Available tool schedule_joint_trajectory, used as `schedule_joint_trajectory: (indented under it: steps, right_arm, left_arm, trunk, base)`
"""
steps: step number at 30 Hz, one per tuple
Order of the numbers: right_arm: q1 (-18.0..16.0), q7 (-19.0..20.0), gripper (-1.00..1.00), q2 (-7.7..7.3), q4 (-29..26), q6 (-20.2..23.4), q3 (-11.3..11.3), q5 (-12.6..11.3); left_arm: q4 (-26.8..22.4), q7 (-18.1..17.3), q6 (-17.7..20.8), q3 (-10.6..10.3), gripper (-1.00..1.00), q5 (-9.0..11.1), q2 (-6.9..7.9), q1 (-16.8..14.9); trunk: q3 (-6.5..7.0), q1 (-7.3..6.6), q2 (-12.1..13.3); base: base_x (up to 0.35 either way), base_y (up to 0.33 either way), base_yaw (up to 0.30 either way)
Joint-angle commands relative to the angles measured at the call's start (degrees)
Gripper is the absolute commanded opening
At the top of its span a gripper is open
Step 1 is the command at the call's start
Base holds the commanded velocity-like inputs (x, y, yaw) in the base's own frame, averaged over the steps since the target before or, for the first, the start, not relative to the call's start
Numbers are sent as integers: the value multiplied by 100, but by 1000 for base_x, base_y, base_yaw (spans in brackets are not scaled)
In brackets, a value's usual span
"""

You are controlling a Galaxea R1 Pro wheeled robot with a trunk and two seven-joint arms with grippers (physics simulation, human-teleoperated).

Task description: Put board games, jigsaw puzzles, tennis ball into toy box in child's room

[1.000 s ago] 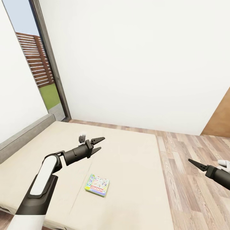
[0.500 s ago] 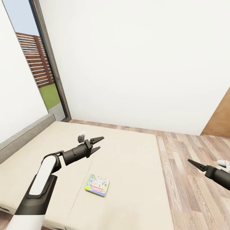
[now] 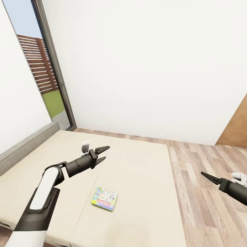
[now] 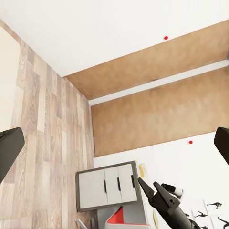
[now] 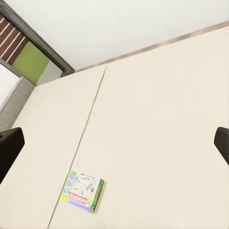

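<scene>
Flat white-green Monopoly board game box point(image 3: 105, 199) lay on beige bed point(image 3: 144, 178); left gripper point(image 3: 102, 154) hovered above, released, empty; right gripper point(image 3: 207, 176) over wood-plank floor point(image 3: 202, 171), open

You face a white wall point(image 3: 144, 61); beige bed point(image 3: 137, 178) near, plank floor point(image 3: 206, 178) right, window point(image 3: 37, 68) far left.

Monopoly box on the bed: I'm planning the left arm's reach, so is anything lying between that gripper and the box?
Nothing visible does. The Monopoly box lies flat on the bed, with bare mattress between it and the open left gripper hovering above.
</scene>
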Motion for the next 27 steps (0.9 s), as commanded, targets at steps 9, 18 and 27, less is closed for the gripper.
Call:
schedule_joint_trajectory:
  steps: [9,18,27]
  right_arm:
    - [-69,14,100,-30,244,82,6,10]
    - [-116,-19,100,-43,379,92,9,12]
    - [-141,-220,100,-48,424,98,14,13]
  left_arm:
    - [-4,45,26,13,100,49,20,-6]
    - [-5,51,33,23,100,48,38,-11]
    - [-28,79,37,85,100,33,35,-34]
  trunk:
    - [-12,3,-12]
    - [-12,3,-12]
    - [-12,3,-12]
  base:
    - [0,0,0]
    - [0,0,0]
    - [0,0,0]
